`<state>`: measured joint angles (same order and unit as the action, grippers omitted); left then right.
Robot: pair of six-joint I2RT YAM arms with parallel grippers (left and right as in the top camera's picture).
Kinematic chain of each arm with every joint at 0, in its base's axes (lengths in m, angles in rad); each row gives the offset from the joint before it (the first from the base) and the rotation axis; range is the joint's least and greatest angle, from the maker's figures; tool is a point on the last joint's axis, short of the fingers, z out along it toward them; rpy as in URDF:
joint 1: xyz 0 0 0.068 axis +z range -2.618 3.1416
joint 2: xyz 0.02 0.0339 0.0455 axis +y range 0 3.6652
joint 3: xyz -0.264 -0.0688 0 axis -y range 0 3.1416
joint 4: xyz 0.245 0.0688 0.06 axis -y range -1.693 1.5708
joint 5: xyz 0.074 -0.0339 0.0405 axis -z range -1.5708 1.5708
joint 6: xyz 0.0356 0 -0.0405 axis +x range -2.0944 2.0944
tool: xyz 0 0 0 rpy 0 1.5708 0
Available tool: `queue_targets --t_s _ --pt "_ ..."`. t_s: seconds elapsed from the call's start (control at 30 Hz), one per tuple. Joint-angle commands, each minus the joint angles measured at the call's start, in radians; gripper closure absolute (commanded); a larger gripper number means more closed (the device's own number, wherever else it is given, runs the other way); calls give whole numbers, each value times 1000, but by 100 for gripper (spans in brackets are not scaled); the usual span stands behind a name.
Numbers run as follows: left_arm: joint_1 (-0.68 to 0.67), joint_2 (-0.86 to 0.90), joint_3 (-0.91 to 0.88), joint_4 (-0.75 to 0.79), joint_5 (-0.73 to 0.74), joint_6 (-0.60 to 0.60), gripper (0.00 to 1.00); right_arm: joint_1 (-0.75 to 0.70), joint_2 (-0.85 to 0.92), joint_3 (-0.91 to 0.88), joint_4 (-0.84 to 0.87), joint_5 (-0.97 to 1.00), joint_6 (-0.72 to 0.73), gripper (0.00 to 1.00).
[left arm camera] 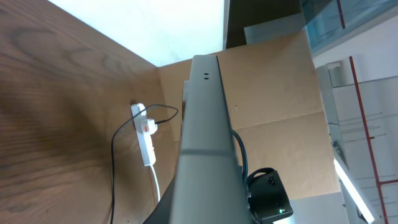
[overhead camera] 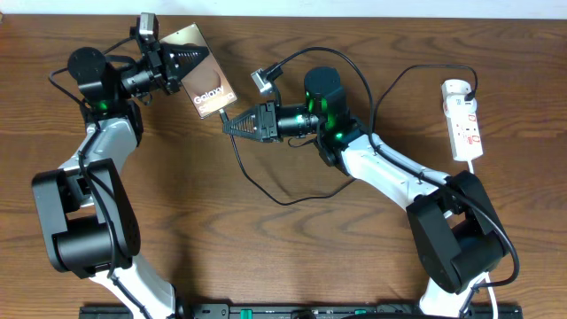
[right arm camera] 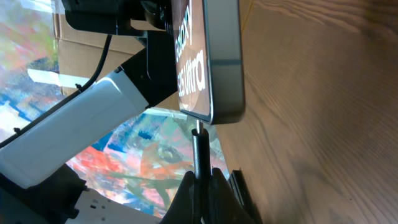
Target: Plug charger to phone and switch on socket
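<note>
The phone (overhead camera: 211,89) is lifted off the table at the back left, its bronze face up, with my left gripper (overhead camera: 184,69) shut on its far end. In the left wrist view the phone (left arm camera: 205,137) shows edge-on as a grey slab that hides the fingers. My right gripper (overhead camera: 227,125) (right arm camera: 203,170) is shut on the charger's connector (right arm camera: 200,149), whose tip meets the phone's (right arm camera: 217,62) lower edge. Whether it is seated I cannot tell. The charger cable (overhead camera: 283,200) loops over the table to the far end of the white socket (overhead camera: 462,120) (left arm camera: 144,134) at the right.
The socket's white cord (overhead camera: 475,165) runs toward the table's front past my right arm's base. A cardboard box (left arm camera: 273,87) stands beyond the table's right edge. The slack black cable lies on the wood between the two arms.
</note>
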<state>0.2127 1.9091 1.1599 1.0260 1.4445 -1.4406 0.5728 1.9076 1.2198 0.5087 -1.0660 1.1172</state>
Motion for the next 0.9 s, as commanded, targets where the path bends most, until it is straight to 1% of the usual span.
queue_targets --t_s 0.0,0.57,0.87 --pt "-32 -13 22 12 127 -10 93 -8 4 8 11 94 -19 99" --pt "-34 -13 22 12 127 -24 93 -10 4 8 3 73 -23 99" --pt "-34 -13 22 12 127 -24 93 -39 4 8 2 34 -23 99"
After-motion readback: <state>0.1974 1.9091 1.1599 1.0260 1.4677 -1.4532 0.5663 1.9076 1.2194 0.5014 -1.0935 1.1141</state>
